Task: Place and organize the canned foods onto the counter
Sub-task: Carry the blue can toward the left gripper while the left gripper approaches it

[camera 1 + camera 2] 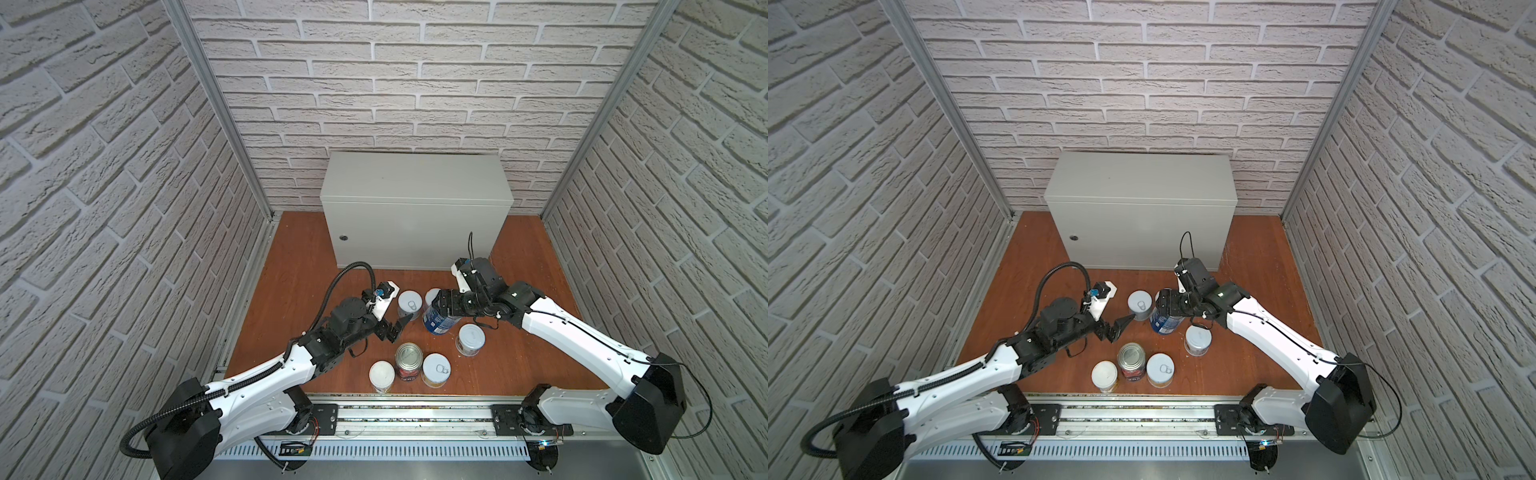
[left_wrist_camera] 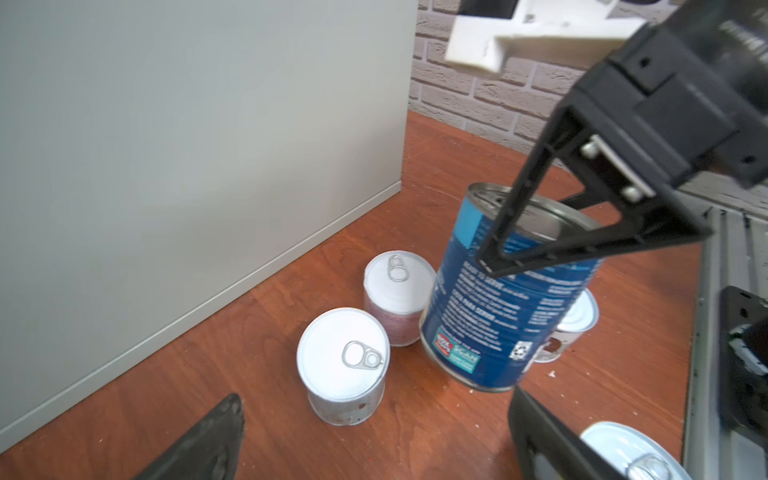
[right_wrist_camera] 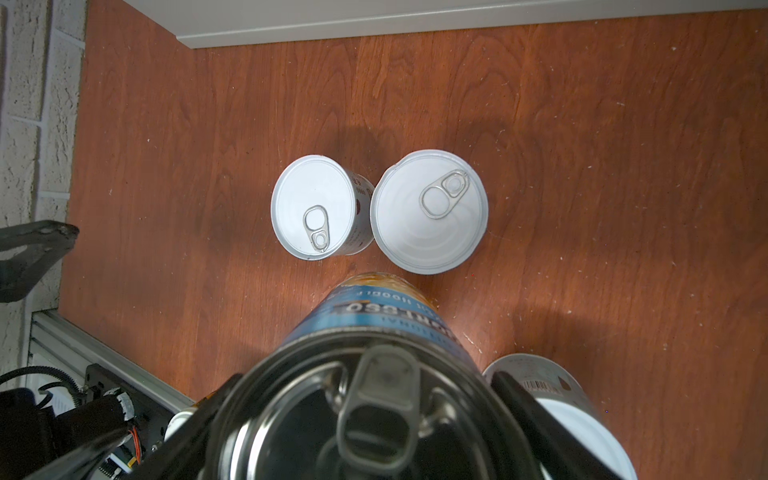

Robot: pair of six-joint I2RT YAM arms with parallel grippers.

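- right jaws are clamped on the blue can (image 1: 434, 325), high up near its rim; the can hangs tilted and looks just clear of the floor (image 1: 532, 357); the bench (image 1: 415, 178) is at its 12 o'clock, nothing on top yet
- with a grip that high on a tall can, I'd guess it could swivel or slip out on the way up
- neighbours are tight: the pale can (image 1: 409, 306) is at its 10 o'clock, the pink can (image 2: 395, 286) near 12, and another short can (image 1: 470, 338) at 4; a swinging bottom edge could knock one over
- left jaws are spread wide, holding nothing, at the can's 9 o'clock; the arms could bump if both move in
- lifted too low, it clips the bench's front edge; set down tilted, it could topple or roll off
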